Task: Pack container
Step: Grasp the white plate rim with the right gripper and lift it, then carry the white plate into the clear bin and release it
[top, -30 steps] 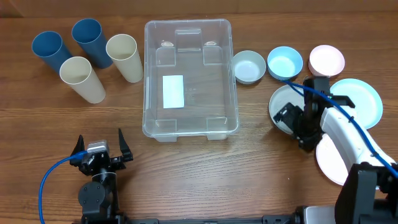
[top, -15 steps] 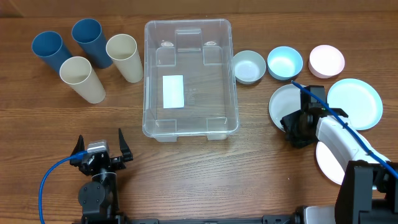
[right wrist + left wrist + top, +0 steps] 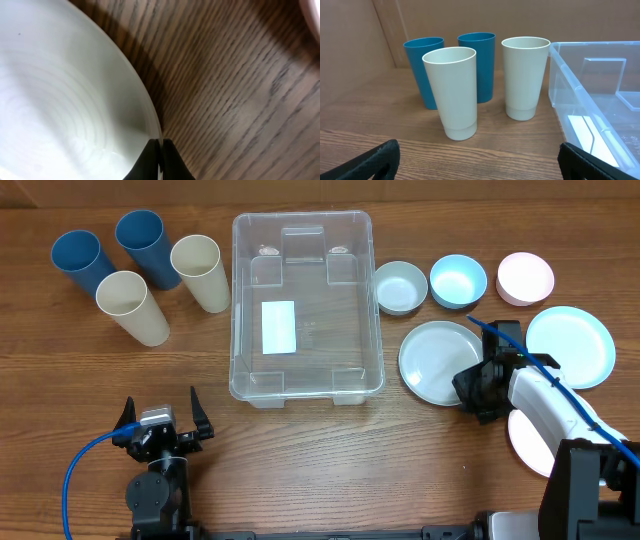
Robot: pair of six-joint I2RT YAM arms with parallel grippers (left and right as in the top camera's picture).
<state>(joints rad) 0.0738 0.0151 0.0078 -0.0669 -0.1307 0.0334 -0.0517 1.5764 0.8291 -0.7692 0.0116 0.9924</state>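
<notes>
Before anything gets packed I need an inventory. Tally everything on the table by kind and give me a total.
Cups: 4
Bowls: 3
Plates: 3 (one partly hidden near the right edge)
Bin: 1
Total: 11

It is looking like a robotics lab: two small robot arms [image 3: 545, 395] with trailing blue cables [image 3: 68, 485] are sitting on a plain wood-grain bench [image 3: 320, 470], and plastic cups [image 3: 130, 305], bowls [image 3: 400, 287] and plates [image 3: 440, 360] are sitting in sorted groups beside a clear bin [image 3: 305, 300].
</notes>
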